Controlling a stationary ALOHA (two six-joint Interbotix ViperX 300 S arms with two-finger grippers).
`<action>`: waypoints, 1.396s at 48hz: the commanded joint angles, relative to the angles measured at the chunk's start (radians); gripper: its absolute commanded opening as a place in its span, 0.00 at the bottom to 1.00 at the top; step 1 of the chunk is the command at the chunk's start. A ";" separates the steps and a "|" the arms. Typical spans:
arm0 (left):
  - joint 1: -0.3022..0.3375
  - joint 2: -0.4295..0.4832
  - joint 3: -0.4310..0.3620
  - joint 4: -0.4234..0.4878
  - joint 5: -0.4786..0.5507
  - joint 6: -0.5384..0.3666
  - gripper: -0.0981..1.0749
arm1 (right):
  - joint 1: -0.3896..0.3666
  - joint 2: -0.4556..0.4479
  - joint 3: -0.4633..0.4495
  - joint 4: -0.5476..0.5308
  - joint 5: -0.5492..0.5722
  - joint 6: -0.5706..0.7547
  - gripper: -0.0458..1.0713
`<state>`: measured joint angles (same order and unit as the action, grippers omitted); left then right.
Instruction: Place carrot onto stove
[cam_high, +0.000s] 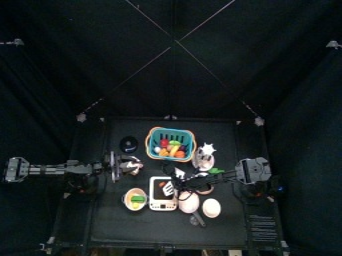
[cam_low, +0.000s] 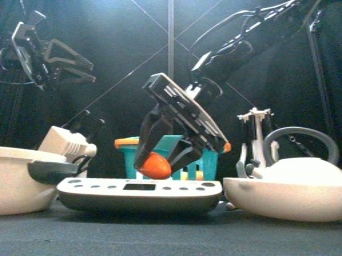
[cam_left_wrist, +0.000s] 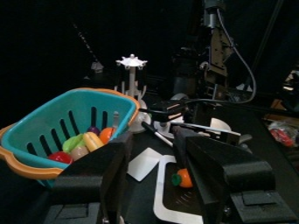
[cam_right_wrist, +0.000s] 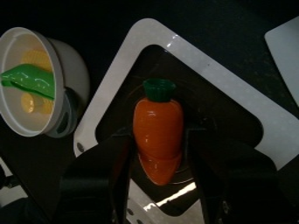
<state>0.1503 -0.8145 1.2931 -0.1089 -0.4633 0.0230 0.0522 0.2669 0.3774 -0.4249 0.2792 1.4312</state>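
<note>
The carrot (cam_right_wrist: 158, 136) is orange with a green top and lies on the dark cooking face of the white stove (cam_right_wrist: 117, 79). My right gripper (cam_right_wrist: 160, 171) stands open over it, one jaw on each side of the carrot and a thin gap at both. In the front view the carrot (cam_low: 158, 165) sits low between those jaws (cam_low: 174, 160), just above the stove (cam_low: 140, 190). From above, the stove (cam_high: 162, 205) is at the table's front middle with the right gripper (cam_high: 181, 186) over it. My left gripper (cam_left_wrist: 158, 171) rests open and empty at the left (cam_high: 127, 167).
A teal basket (cam_high: 171, 143) of toy foods stands behind the stove. A white bowl (cam_high: 135, 199) with yellow and green pieces sits left of the stove, and white dishes (cam_high: 211, 208) lie right of it. A white star-topped stand (cam_high: 206, 150) is beside the basket.
</note>
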 joint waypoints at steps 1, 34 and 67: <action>0.000 0.002 -0.012 0.000 -0.003 -0.002 0.78 | -0.002 -0.040 -0.014 -0.005 0.005 0.000 0.74; 0.000 0.003 -0.012 0.000 0.002 0.000 0.78 | -0.005 -0.115 -0.077 -0.110 0.160 -0.009 0.90; 0.002 0.003 -0.011 0.000 0.003 0.000 0.78 | -0.012 0.038 -0.184 -0.129 0.084 -0.009 0.44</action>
<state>0.1503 -0.8145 1.2931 -0.1089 -0.4571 0.0215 0.0476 0.3252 0.2209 -0.5538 0.3528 1.4235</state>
